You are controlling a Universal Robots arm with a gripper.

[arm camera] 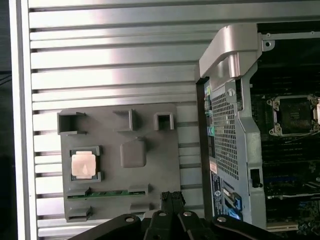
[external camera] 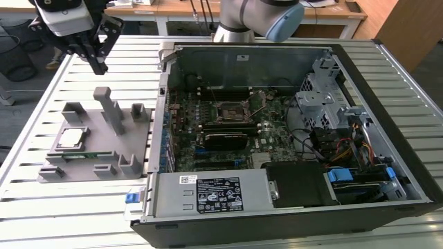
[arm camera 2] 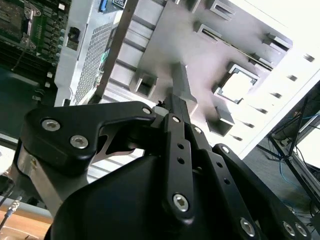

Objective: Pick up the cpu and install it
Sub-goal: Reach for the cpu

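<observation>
The cpu (external camera: 72,139) is a small silvery square chip lying flat in a pocket of the grey fixture (external camera: 104,168) on the slatted table, at the exterior view's left. It also shows in both wrist views, cpu (arm camera: 83,165) and cpu (arm camera 2: 237,85). My gripper (external camera: 101,66) hangs high above the fixture, well clear of the chip. Its black fingers (arm camera: 171,197) are pressed together with nothing between them. The open motherboard socket (external camera: 229,110) sits inside the computer case (external camera: 387,155).
A green memory stick (external camera: 80,154) lies in a slot of the fixture beside the chip. Tall grey posts (external camera: 105,106) rise from the fixture. The case's upright side wall (external camera: 161,104) stands between the fixture and the motherboard. Cables and drive bays fill the case's right side.
</observation>
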